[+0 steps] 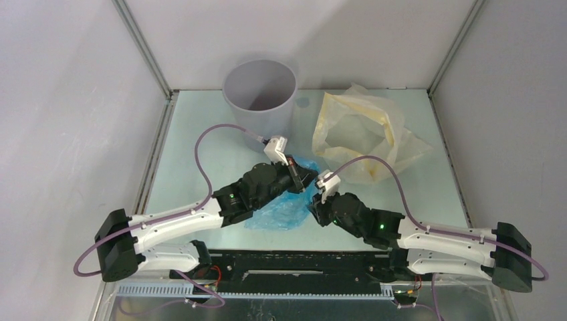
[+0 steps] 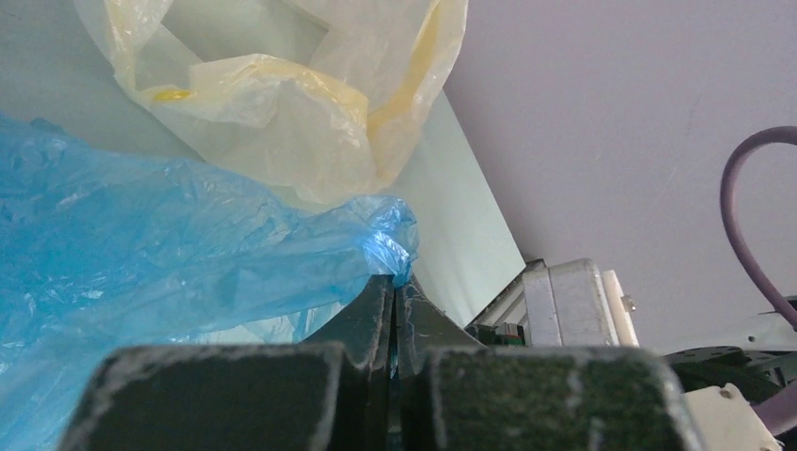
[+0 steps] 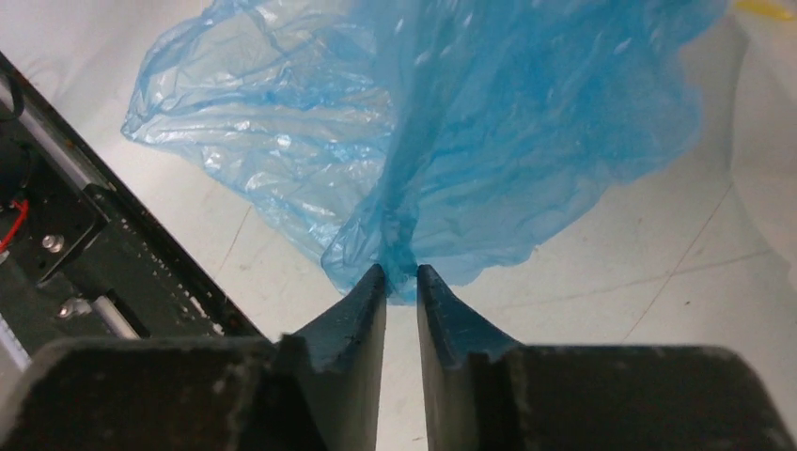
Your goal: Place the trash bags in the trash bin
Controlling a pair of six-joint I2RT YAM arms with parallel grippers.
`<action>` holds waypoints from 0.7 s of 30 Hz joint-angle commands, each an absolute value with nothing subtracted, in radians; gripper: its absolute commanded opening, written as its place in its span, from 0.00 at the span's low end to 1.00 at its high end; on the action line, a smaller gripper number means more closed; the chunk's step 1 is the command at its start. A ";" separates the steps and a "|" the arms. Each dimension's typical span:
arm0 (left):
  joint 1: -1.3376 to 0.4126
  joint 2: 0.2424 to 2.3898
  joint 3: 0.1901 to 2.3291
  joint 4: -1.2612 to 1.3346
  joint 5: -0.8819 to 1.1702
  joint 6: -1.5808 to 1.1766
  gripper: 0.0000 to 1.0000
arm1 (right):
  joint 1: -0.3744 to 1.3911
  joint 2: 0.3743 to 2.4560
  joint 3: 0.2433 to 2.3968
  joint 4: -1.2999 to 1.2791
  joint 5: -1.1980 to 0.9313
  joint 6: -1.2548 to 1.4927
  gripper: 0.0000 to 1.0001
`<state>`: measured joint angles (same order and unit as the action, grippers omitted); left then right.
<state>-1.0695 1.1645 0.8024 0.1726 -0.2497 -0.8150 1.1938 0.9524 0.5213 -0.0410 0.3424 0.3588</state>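
The blue trash bag [image 1: 284, 208] hangs crumpled above the table from my two grippers, partly under them. My left gripper [image 1: 308, 178] is shut on one thin edge of it; in the left wrist view the jaws [image 2: 395, 284] are pressed together with the blue bag [image 2: 141, 254] coming out of the tips. My right gripper [image 1: 314, 206] pinches a bunched fold of the bag [image 3: 489, 113] between its fingertips [image 3: 401, 278], with a narrow gap left behind them. The grey-lavender trash bin [image 1: 259, 93] stands upright at the back of the table, beyond the left gripper.
A larger pale yellow plastic bag [image 1: 361, 130] lies at the back right, next to the bin, and shows just past the blue bag in the left wrist view [image 2: 282, 103]. Grey walls close off the table on the left, back and right. The black rail [image 3: 56, 235] runs along the near edge.
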 commanded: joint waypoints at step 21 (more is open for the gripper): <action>-1.083 0.862 0.913 -0.354 -0.218 -0.558 0.52 | 1.015 0.848 0.552 -0.133 0.316 0.404 0.00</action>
